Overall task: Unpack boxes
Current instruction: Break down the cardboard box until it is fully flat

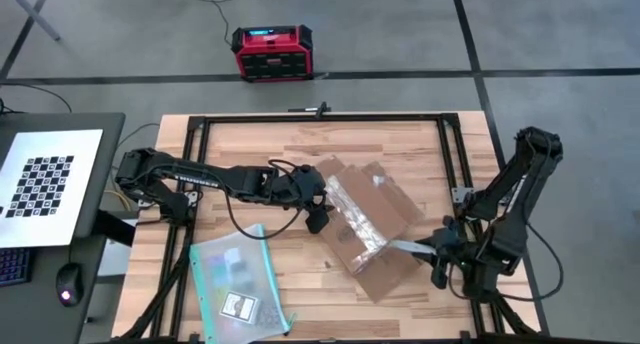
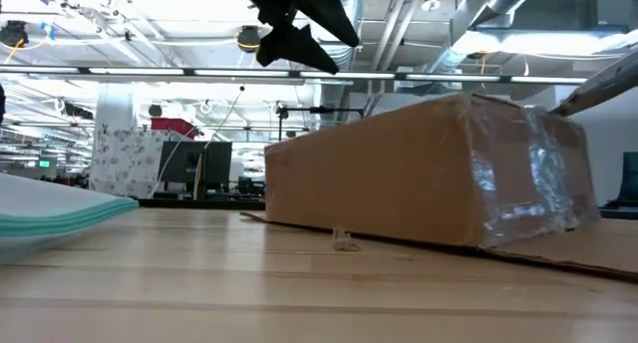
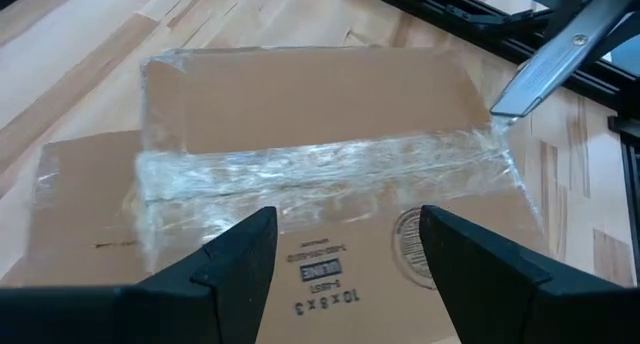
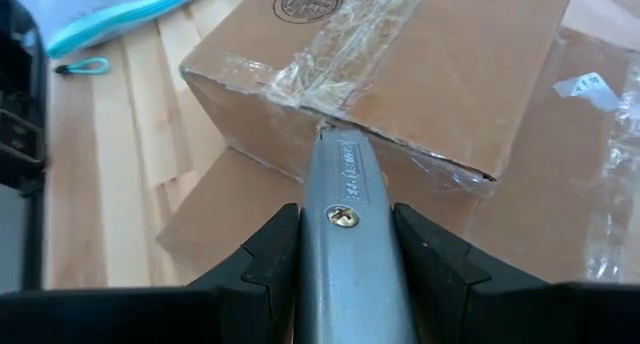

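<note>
The brown cardboard box (image 1: 365, 219) lies mid-table with clear tape along its top seam (image 3: 320, 164); loose flaps (image 1: 388, 276) spread flat on the wood around it. My left gripper (image 3: 345, 249) hangs open above the box's left side, touching nothing; in the low view it (image 2: 294, 29) shows high over the box (image 2: 419, 173). My right gripper (image 4: 345, 244), near the table's right edge, is shut on a grey metal utility knife (image 4: 345, 209). The knife (image 1: 408, 247) reaches out to the box's near right end. My right gripper pinches the knife's handle (image 4: 343, 246) between its two fingers, one on each narrow edge, the screwed flat face up. The fingers slant down from the table's right, and the knife runs on along them. Its tip (image 4: 327, 132) meets the taped top edge of the box's end.
A clear teal-edged pouch (image 1: 235, 279) lies at the near left of the table. A red and black case (image 1: 272, 52) stands on the floor beyond the far edge. A black frame (image 1: 320, 117) rims the table. Bare wood lies between pouch and box.
</note>
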